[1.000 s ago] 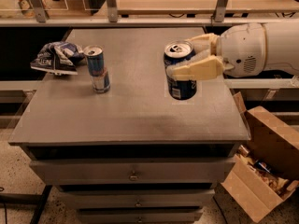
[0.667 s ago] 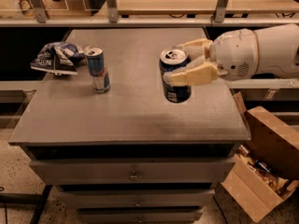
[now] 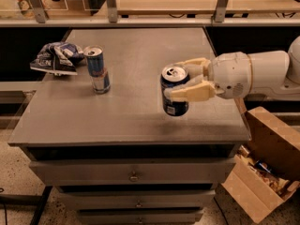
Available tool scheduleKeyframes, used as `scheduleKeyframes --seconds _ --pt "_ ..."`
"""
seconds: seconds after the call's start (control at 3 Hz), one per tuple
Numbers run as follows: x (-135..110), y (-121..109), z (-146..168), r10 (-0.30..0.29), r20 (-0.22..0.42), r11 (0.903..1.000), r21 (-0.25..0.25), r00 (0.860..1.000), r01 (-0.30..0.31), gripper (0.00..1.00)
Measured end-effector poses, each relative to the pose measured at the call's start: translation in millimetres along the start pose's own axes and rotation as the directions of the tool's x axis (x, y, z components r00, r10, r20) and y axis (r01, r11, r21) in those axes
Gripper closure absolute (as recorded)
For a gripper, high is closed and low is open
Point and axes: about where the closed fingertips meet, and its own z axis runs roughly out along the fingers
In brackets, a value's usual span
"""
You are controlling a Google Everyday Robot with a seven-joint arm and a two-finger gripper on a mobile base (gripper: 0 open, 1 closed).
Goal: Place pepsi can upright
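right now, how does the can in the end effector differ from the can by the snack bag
The pepsi can is dark navy and wider; the slim can is blue and silver, narrower. The pepsi can is gripped by the end effector toward the right of the table; the slim can stands free, beside the snack bag. Both are upright and silver-topped.

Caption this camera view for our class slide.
Gripper holds pepsi can upright over the table, apart from slim can and bag.

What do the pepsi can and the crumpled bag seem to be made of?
Pepsi can, held by the gripper over the table, right side: likely aluminium, glossy navy wall, shiny silver top. Snack bag: probably thin plastic film, it lies wrinkled.
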Motion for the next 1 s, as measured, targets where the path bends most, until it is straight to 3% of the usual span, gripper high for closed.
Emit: scheduleKeyframes --seconds 0.33,1.0 --pt "20.1 3.6 -4.5 0.04 0.022 0.9989 0.022 0.999 -0.04 0.83" --pt "46.5 5.3 -16.9 0.112 0.046 0.9888 0.094 0.993 -0.116 0.36"
